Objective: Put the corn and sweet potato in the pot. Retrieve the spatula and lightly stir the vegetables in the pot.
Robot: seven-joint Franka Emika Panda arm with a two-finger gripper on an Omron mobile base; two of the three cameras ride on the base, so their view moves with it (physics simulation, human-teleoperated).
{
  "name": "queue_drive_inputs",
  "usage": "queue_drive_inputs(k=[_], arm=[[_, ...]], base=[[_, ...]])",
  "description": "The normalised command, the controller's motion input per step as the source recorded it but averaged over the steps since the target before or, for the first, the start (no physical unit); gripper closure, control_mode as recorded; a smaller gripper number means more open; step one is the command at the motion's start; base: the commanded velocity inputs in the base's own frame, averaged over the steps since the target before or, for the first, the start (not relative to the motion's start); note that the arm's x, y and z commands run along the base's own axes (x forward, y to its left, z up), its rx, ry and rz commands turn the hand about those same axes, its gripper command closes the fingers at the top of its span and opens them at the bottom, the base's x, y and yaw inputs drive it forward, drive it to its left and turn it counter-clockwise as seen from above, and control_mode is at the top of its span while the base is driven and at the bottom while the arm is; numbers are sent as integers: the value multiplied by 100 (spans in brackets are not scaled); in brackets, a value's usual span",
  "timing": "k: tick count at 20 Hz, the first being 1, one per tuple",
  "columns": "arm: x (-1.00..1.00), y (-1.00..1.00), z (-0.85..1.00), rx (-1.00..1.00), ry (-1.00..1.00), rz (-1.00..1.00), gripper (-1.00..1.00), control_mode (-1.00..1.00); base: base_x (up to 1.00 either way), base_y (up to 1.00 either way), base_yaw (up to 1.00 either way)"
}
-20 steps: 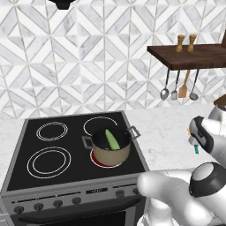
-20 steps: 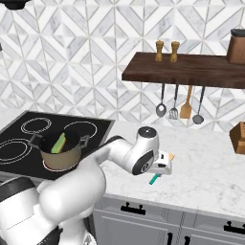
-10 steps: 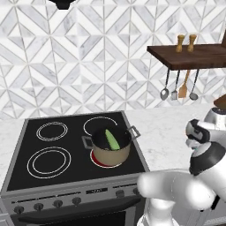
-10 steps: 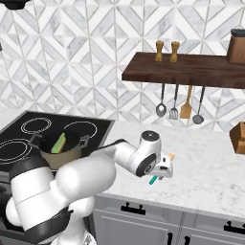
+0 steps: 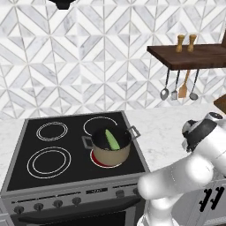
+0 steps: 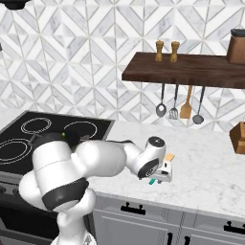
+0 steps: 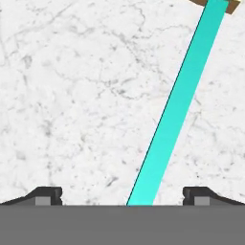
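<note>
The arm has swung lower over the desk (image 6: 210, 167) since a second ago. The hand (image 7: 122, 198) hangs with jaws wide, empty, straddling the spatula (image 7: 177, 110) lying on the marble. It should probably descend squarely before closing on the teal handle. The corn (image 5: 112, 139) sits in the pot (image 5: 110, 145). No writing is legible.
</note>
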Motion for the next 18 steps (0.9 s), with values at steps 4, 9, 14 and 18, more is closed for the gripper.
queue_drive_inputs(k=[4,9,14,18], arm=[[25,0,-25,0,5,0,-100,-100],[14,0,-27,0,5,0,-100,-100],[0,17,-31,-2,3,-1,-100,-100],[0,38,-18,-7,0,-3,-100,-100]], base=[[0,0,0],[0,0,0],[0,0,0],[0,0,0]])
